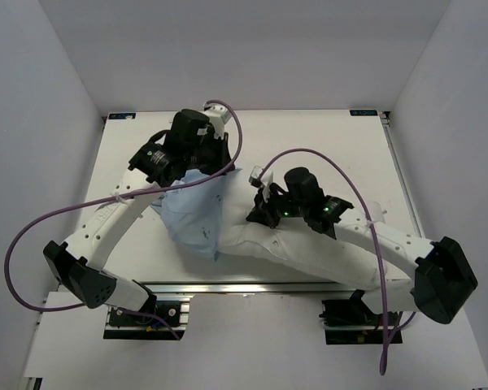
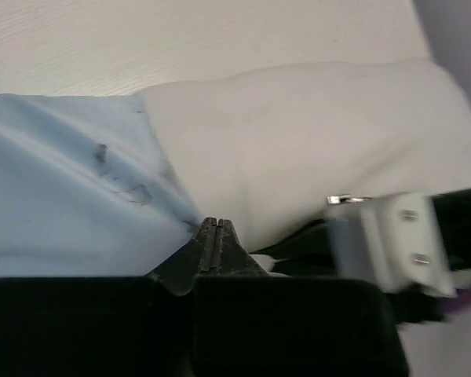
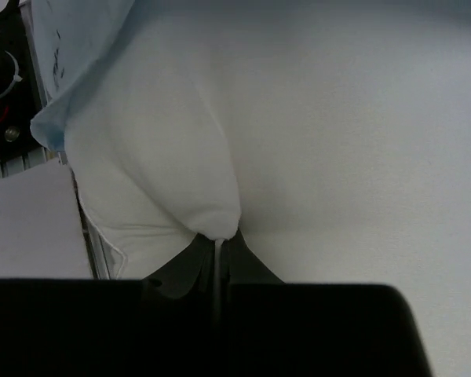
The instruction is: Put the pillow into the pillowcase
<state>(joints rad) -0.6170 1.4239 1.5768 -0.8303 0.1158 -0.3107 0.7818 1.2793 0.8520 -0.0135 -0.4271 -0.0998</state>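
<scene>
My left gripper (image 2: 209, 236) is pressed together on the light-blue pillowcase (image 2: 63, 196) edge, while my right gripper (image 3: 218, 242) pinches a fold of the white pillow (image 3: 165, 157).

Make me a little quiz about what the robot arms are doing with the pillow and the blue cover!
1. True or false: the pillowcase is red.
2. What is the right end effector pinching? A) the pillow B) a cup C) a spoon
3. Fill in: the left end effector is shut on the ____.
Key: 1 false, it is light blue. 2 A. 3 pillowcase.
</scene>
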